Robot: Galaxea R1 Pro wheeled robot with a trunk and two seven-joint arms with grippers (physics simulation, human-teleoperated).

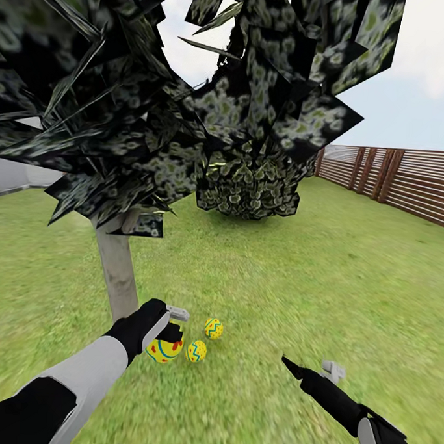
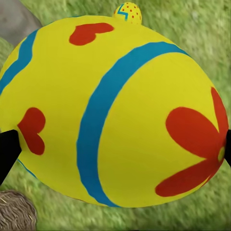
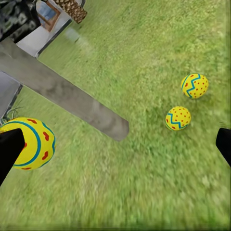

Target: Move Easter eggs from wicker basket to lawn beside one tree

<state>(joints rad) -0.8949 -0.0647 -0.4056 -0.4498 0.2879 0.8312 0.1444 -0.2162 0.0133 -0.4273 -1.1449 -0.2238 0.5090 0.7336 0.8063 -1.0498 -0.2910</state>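
Observation:
My left gripper is shut on a yellow Easter egg with blue bands and red flowers. It holds the egg low over the lawn, just right of the tree's pale grey trunk. Seen close in the left wrist view, the egg sits between the black fingertips. Two more eggs lie on the grass beside it: one with a blue zigzag, one with red dots. My right gripper hovers open to their right, holding nothing. The wicker basket stands close by.
Dark speckled foliage hangs low over the trunk, and a leafy bush stands behind. A brown slat fence runs along the right. Grass stretches open ahead and to the right. A white house wall is far behind the tree.

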